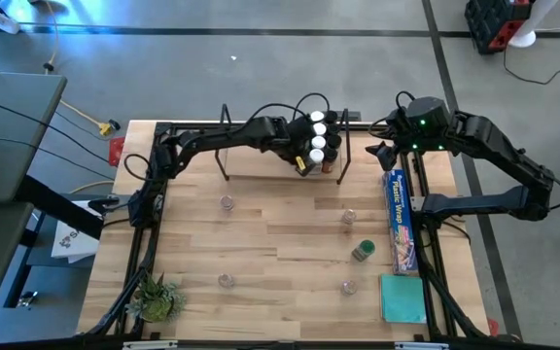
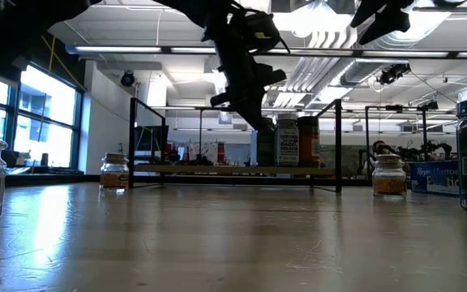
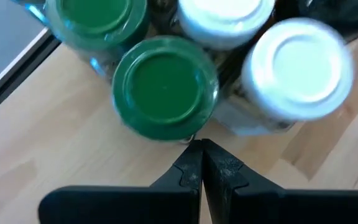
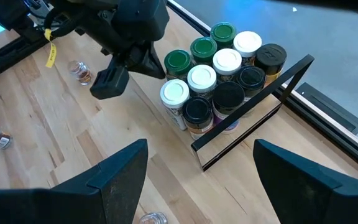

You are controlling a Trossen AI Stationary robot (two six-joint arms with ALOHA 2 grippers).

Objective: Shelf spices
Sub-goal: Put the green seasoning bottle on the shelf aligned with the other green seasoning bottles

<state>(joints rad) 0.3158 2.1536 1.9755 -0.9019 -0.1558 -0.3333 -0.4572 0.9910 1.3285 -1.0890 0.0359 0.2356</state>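
A cluster of spice jars [image 1: 321, 136] with green, white and black lids stands on the shelf [image 1: 261, 160] at its right end, next to the black wire end frame [image 4: 253, 106]. My left gripper [image 3: 202, 155] is shut and hovers just above and beside the cluster's near-left jars, closest to a green-lidded jar [image 3: 165, 87]. In the low view it hangs [image 2: 258, 118] over the shelf board [image 2: 233, 169]. My right gripper [image 4: 197, 180] is open, raised off the shelf's right end [image 1: 377, 151]. Loose jars stand on the table, including [image 1: 227, 202], [image 1: 348, 217] and a green-lidded one [image 1: 363, 251].
A long blue plastic-wrap box [image 1: 400, 219] and a teal pad [image 1: 402, 297] lie along the table's right side. A small spiky plant [image 1: 156, 297] sits at the near left corner. More loose jars [image 1: 225, 280] [image 1: 347, 287] stand near the front. The shelf's left part is bare.
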